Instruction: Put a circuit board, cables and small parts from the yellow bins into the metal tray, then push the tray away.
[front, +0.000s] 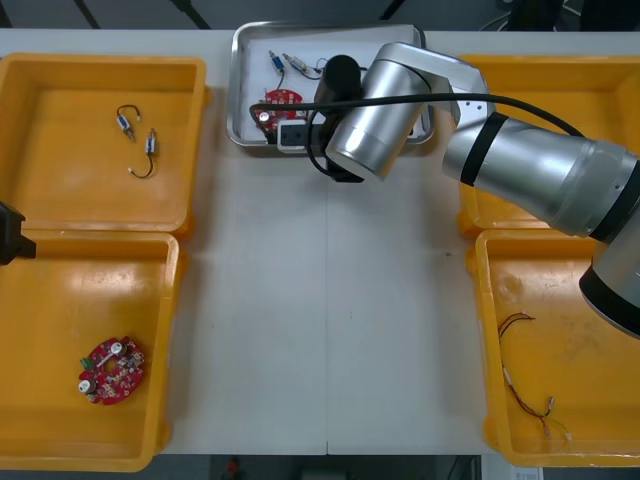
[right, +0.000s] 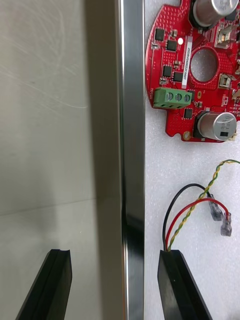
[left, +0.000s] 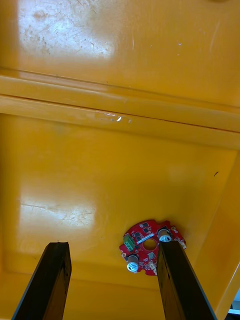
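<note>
My left gripper (left: 112, 247) hangs open and empty at the near left bin (left: 100, 175), where one board (left: 150, 246) lies. The near right bin (front: 530, 290) has a red and yellow cable (front: 520, 380). Farther off, the far left bin (front: 60, 130) has two small metal parts (front: 125, 120). At the far edge my right gripper (right: 114, 254) is spread wide astride the tray (right: 132, 100) rim, gripping nothing. Inside the tray lie a second board (right: 195, 75) and cables (right: 192, 212).
</note>
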